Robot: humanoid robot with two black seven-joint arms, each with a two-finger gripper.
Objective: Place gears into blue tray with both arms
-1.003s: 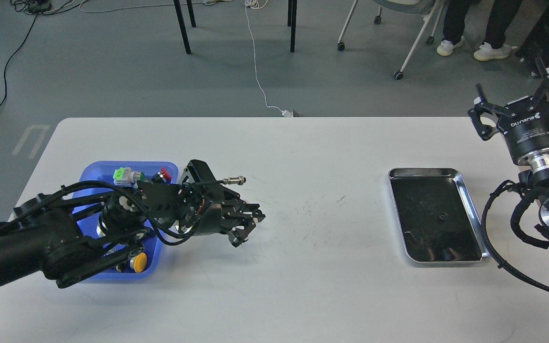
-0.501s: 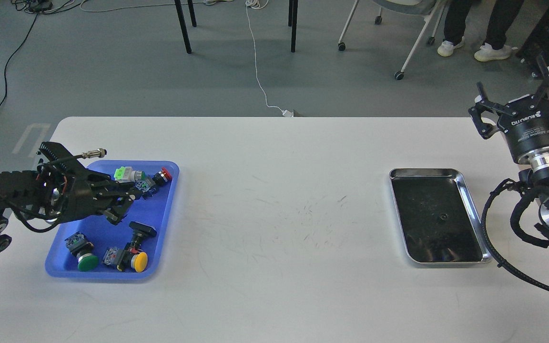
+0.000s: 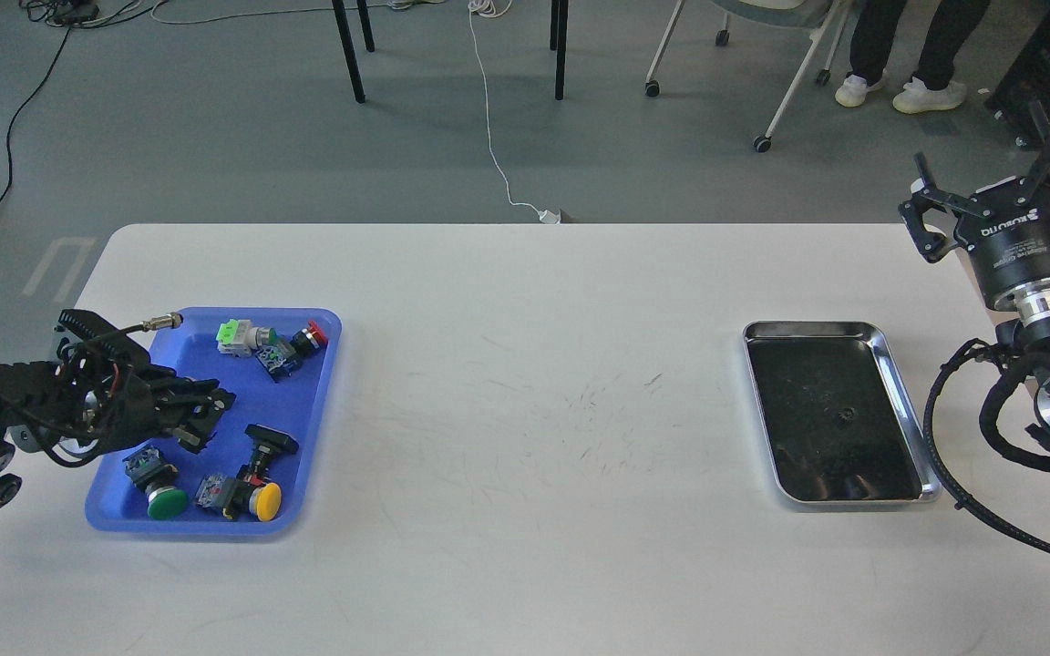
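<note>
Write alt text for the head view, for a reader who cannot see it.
A white table holds a blue tray of coloured push buttons at left and an empty steel tray at right. The left gripper hangs over the blue tray; the right gripper, fingers spread, is raised past the table's right edge.

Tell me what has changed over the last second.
The left gripper swung back from the bare table right of the blue tray to over the tray's left half, uncovering the push buttons. Whether it dropped anything is unclear. The right gripper and steel tray stayed put.
</note>
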